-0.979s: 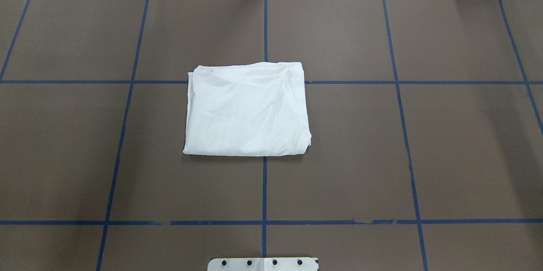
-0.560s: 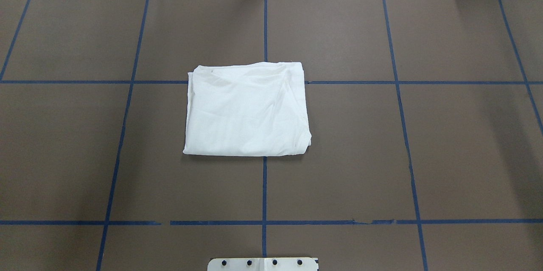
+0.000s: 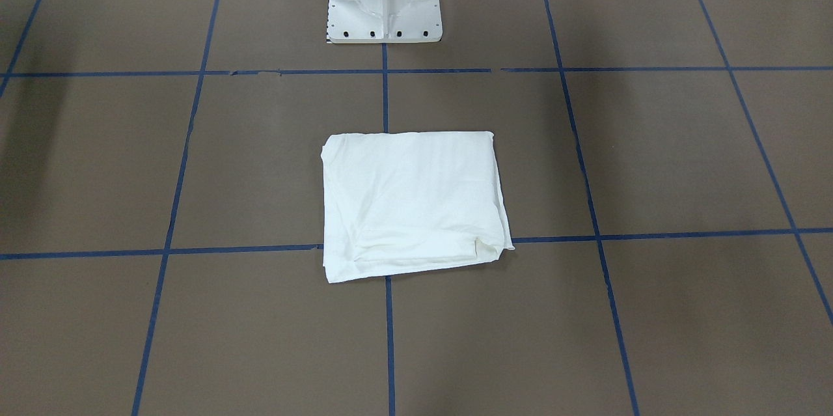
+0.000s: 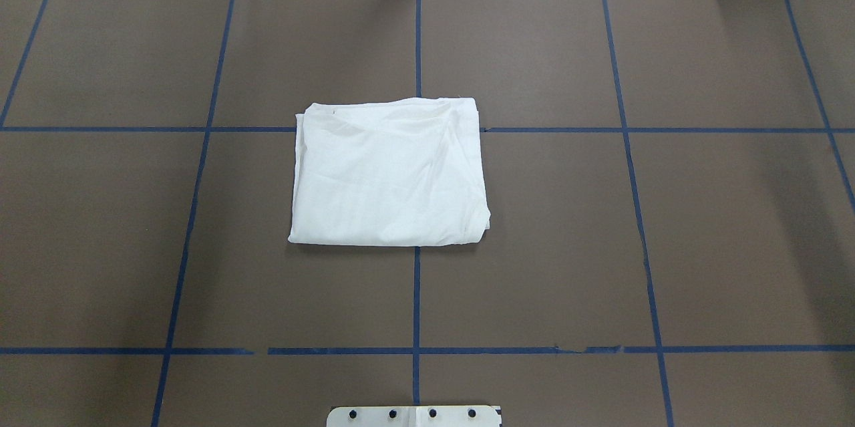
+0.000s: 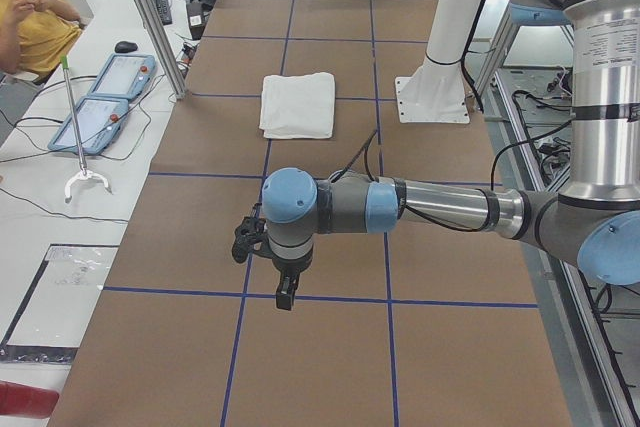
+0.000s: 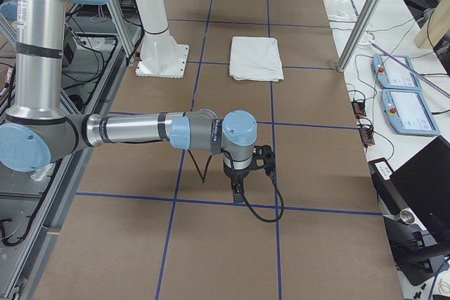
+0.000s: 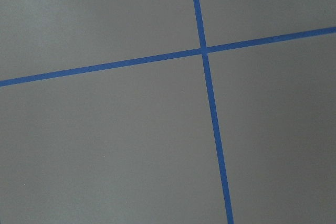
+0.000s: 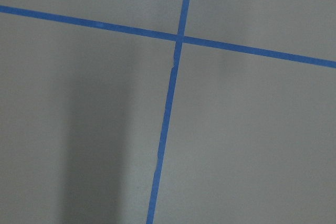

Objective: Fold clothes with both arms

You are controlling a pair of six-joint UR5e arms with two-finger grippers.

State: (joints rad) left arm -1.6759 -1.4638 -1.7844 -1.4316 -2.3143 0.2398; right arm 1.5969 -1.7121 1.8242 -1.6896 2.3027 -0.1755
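Nothing has moved since the earlier overhead frame: the folded T-shirt (image 4: pixel 389 173) lies mid-counter (image 4: pixel 100 246). The left arm (image 5: pixel 450 209) and right arm (image 6: pixel 133 130) hover well apart from it; can't tell how open either arm's jaws are. Fold looks finished, so retreat clear without snagging the cloth.

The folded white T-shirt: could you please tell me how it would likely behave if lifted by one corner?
The T-shirt is soft, creased cloth, so it would probably droop and unfold. Its loose stacked layers suggest a push might bunch them.
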